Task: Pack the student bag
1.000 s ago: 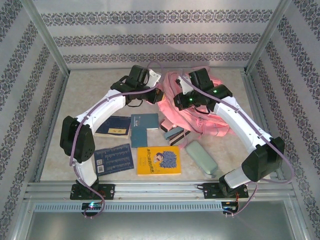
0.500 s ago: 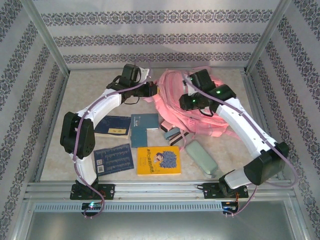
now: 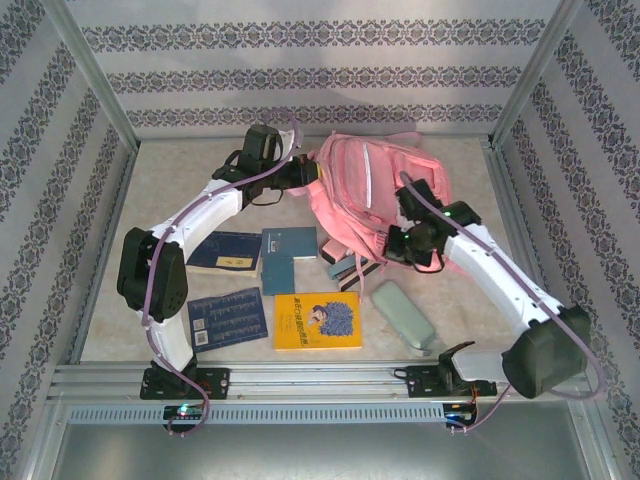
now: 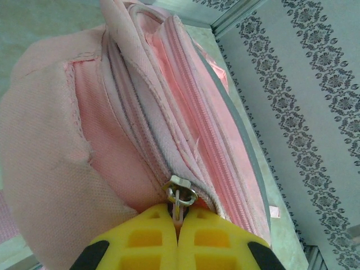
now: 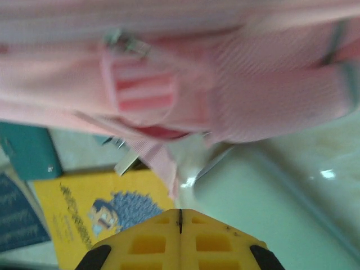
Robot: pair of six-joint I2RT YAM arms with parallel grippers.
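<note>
We list the student bag (image 3: 372, 185) at upper centre of the top view, its long axis running left to right. Our left gripper (image 4: 179, 218), the nearer, sits at its left end, pinched on the zipper pull (image 4: 180, 194). Our right gripper (image 5: 180, 216), below the bag's lower edge, is closed on nothing.

Nothing on the table can actually be read from where I stand. The yellow book (image 3: 317, 321) has a line of dark characters to the left of a blue cartoon figure (too small from overhead, blurred from the right wrist). The dark blue book (image 3: 228, 317) beside it carries rows of pale print, just as illegible.
</note>
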